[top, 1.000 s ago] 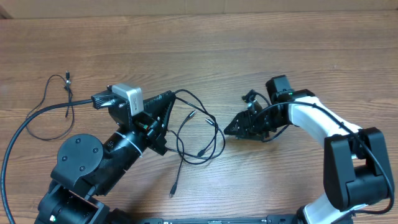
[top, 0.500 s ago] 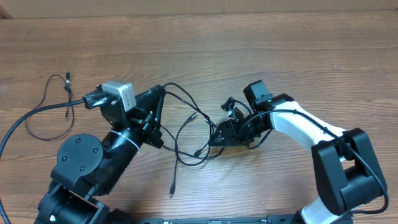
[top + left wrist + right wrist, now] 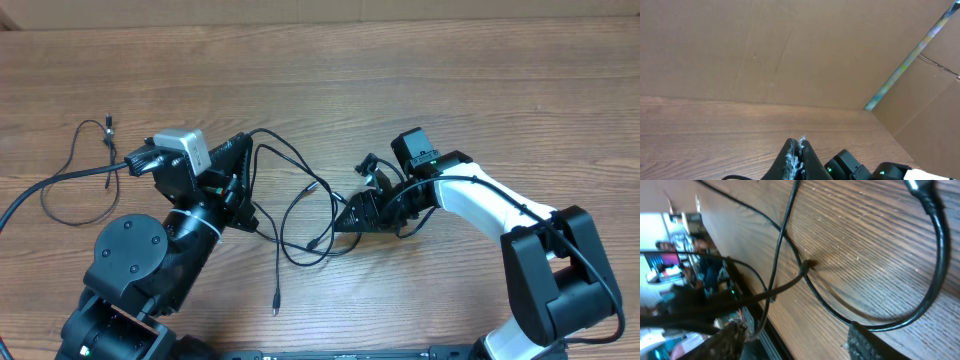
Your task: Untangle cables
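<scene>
The job is only partly done. Most of the thin black flexible cables (image 3: 941, 255) with small plug ends lie in one knot of overlapping loops on the brown wood-grain counter (image 3: 450, 80), between the two arms and near its middle. In the overhead view several strands cross one another there, and one plug end (image 3: 275, 303) trails out toward the near edge. A lone cord (image 3: 108, 127) of the same thin black kind lies by itself well apart at the far left, curled in an open loop. That one looks already separated, though it runs close to the thicker black lead (image 3: 20, 215) wired to the left arm. The left tool (image 3: 798, 152) is clenched, its tips pressed together in its wrist view. A strand in the overhead view runs straight from its tip into the knot, so it seems to be pinching a cable, though the cord itself does not show between the tips. The right tool (image 3: 342, 224) is released, low over the right side of the knot, and its fingers (image 3: 866, 342) stand apart on either side of a curved strand and a crossing without gripping either. By my judgement the main work remains: the crossings in the middle have to be drawn out and each cord laid on its own.
</scene>
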